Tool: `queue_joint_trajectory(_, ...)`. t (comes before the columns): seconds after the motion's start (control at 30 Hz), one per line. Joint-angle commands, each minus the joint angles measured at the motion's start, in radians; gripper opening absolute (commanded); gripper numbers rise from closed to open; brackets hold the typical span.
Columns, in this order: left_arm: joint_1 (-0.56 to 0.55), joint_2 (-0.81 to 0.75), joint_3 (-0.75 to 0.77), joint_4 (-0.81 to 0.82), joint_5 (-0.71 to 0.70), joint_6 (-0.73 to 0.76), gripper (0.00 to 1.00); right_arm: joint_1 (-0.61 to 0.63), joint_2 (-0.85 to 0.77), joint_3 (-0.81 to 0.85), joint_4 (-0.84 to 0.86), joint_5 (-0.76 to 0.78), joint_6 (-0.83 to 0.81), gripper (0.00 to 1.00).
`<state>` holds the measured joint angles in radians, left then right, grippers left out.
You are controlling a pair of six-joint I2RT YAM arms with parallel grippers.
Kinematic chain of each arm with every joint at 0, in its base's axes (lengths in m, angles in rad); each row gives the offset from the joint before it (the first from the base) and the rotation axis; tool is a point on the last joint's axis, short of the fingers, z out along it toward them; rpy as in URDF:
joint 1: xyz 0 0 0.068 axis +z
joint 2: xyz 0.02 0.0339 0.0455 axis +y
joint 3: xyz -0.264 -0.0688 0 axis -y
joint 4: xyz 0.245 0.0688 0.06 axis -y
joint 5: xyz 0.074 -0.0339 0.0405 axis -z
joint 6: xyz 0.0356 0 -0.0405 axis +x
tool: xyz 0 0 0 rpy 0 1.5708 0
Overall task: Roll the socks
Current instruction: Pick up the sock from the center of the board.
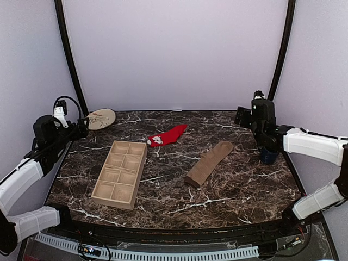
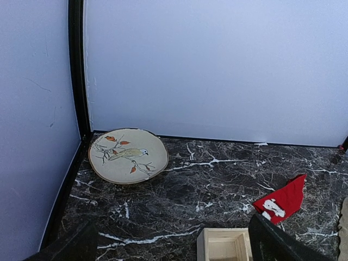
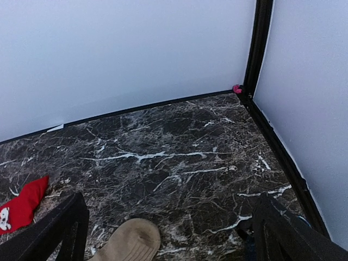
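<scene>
The red sock [image 1: 167, 136] with a small white patch lies flat at the back middle of the marble table; the left wrist view shows it [image 2: 283, 201] at the right, partly behind one finger. The tan-brown sock [image 1: 209, 163] lies stretched out diagonally right of centre, and its toe [image 3: 130, 242] shows in the right wrist view. My left gripper [image 1: 81, 128] [image 2: 174, 250] hovers open at the far left, holding nothing. My right gripper [image 1: 244, 116] [image 3: 171, 239] hovers open at the far right behind the tan sock's toe, also holding nothing.
A wooden compartment tray [image 1: 120, 173] sits left of centre, its corner [image 2: 223, 244] showing between the fingers in the left wrist view. A bird-painted plate [image 1: 101, 118] [image 2: 128, 155] lies in the back left corner. A small dark blue object [image 1: 267, 156] rests under the right arm. White walls enclose the table.
</scene>
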<state>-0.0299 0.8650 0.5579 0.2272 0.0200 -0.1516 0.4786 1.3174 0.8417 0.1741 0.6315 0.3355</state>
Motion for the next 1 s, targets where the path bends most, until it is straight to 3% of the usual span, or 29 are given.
queue_joint_trajectory(0.0, 0.003, -0.076, 0.053, -0.111, 0.034, -0.025, 0.99, 0.119, 0.035, 0.117, -0.188, 0.272, -0.055, 1.0)
queue_joint_trajectory(0.17, 0.004, -0.116, 0.071, -0.204, 0.076, -0.045, 0.99, 0.109, 0.025, 0.092, 0.004, -0.114, -0.086, 1.0)
queue_joint_trajectory(0.27, 0.002, -0.124, 0.069, -0.224, 0.111, -0.071, 0.99, 0.112, 0.077, 0.167, 0.003, -0.277, -0.077, 0.99)
queue_joint_trajectory(0.4, -0.027, -0.089, 0.104, -0.269, 0.105, -0.099, 0.99, 0.153, 0.233, 0.362, -0.161, -0.247, -0.093, 0.91)
queue_joint_trajectory(0.6, -0.212, 0.004, 0.2, -0.343, -0.026, -0.063, 0.99, 0.155, 0.481, 0.596, -0.281, -0.24, -0.075, 0.89)
queue_joint_trajectory(0.77, -0.317, 0.153, 0.3, -0.383, -0.05, -0.099, 0.99, 0.14, 0.676, 0.812, -0.399, -0.308, -0.093, 0.86)
queue_joint_trajectory(0.97, -0.474, 0.363, 0.435, -0.406, -0.126, -0.059, 0.98, 0.134, 0.812, 0.959, -0.501, -0.372, -0.051, 0.84)
